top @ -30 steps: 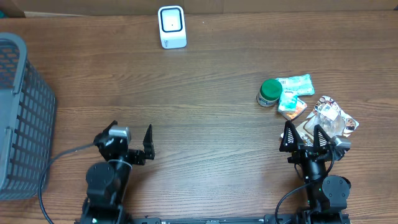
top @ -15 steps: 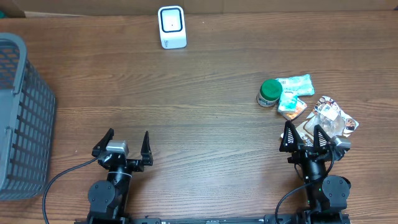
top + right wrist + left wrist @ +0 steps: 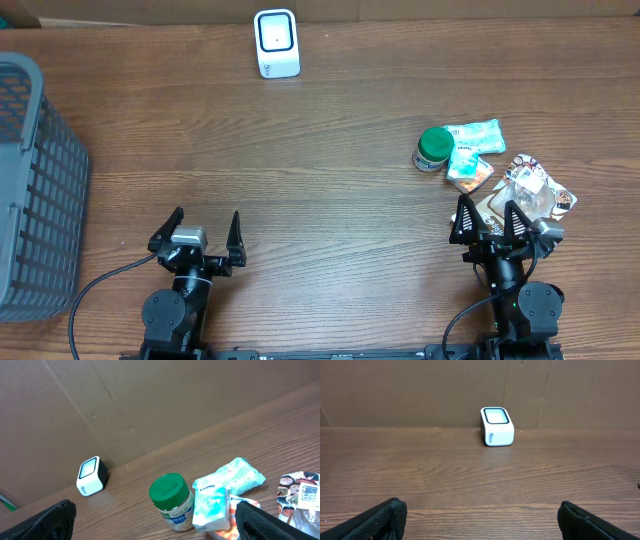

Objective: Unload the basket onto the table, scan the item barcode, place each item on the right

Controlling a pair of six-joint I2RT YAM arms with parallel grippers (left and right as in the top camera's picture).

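A white barcode scanner (image 3: 276, 44) stands at the table's far edge, also visible as the scanner (image 3: 496, 426) and the scanner (image 3: 91, 476). A heap of items lies at the right: a green-lidded jar (image 3: 433, 149), pale green tissue packs (image 3: 473, 135), an orange pack (image 3: 470, 176) and a printed clear pouch (image 3: 528, 190). The jar (image 3: 172, 501) and tissue packs (image 3: 227, 482) show close in the right wrist view. My left gripper (image 3: 204, 232) is open near the front left, holding nothing. My right gripper (image 3: 489, 219) is open just in front of the heap, empty.
A grey mesh basket (image 3: 32, 190) stands at the left edge of the table. A brown cardboard wall (image 3: 470, 385) backs the table behind the scanner.
The left arm swung from a turned pose to face straight toward the scanner and then held still. The right arm and the items have not moved.
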